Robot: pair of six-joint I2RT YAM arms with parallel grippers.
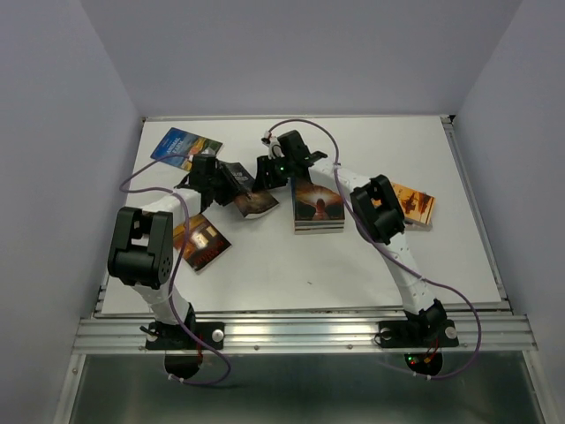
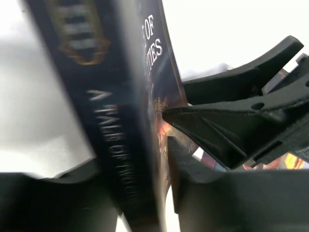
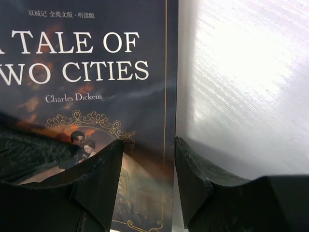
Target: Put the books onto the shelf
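Note:
A dark book, "A Tale of Two Cities" (image 2: 120, 140), stands tilted on edge between the fingers of my left gripper (image 2: 135, 159), which is shut on its spine and cover. In the top view this book (image 1: 253, 201) sits left of centre, at my left gripper (image 1: 231, 181). My right gripper (image 3: 149, 150) is open and straddles the book's right edge (image 3: 96, 72). One of its fingers is over the cover and the other over bare table. A right fingertip (image 2: 166, 113) touches the cover. More books lie flat: blue (image 1: 185, 147), orange-brown (image 1: 201, 241), a stack (image 1: 318, 205), orange (image 1: 413, 205). The shelf is out of view.
The white table (image 1: 291, 265) is boxed in by grey walls on three sides. A metal rail (image 1: 300, 331) runs along the near edge, where the arm bases are bolted. Purple cables loop from both arms over the table.

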